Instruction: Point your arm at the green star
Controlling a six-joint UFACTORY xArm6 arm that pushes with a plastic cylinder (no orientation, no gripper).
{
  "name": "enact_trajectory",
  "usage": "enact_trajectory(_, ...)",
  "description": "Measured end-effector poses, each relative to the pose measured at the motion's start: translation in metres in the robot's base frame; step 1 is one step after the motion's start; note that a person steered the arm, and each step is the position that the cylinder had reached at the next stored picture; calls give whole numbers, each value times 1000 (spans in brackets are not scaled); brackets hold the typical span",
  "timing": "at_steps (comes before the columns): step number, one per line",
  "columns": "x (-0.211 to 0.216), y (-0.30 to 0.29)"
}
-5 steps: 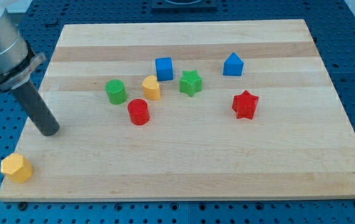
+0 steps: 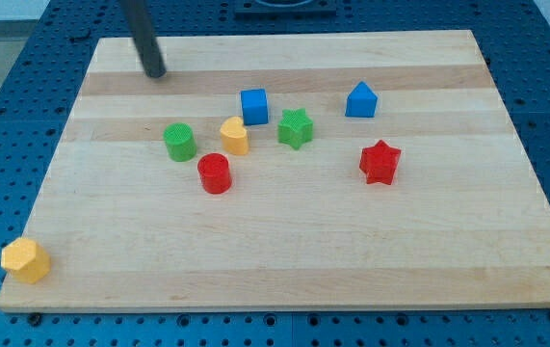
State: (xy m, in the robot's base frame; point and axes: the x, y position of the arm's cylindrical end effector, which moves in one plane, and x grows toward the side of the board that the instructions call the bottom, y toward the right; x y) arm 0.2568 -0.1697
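The green star (image 2: 296,128) lies on the wooden board (image 2: 284,260) a little above the middle, just right of the blue cube (image 2: 254,106) and the yellow block (image 2: 235,136). My tip (image 2: 155,72) rests on the board near the top left, well to the upper left of the green star and apart from every block. The rod rises out of the view's top.
A green cylinder (image 2: 180,142) and a red cylinder (image 2: 215,173) sit left of the star. A blue block (image 2: 360,100) and a red star (image 2: 380,162) lie to its right. A yellow hexagonal block (image 2: 26,260) sits at the board's bottom left corner.
My tip has moved from the board's left edge up and to the right, to near the top left. No block has moved.
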Motion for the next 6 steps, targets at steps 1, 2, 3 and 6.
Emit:
enact_trajectory(1,-1,61)
enact_trajectory(2,-1,126)
enact_trajectory(3,17,167)
enact_trajectory(6,84,185)
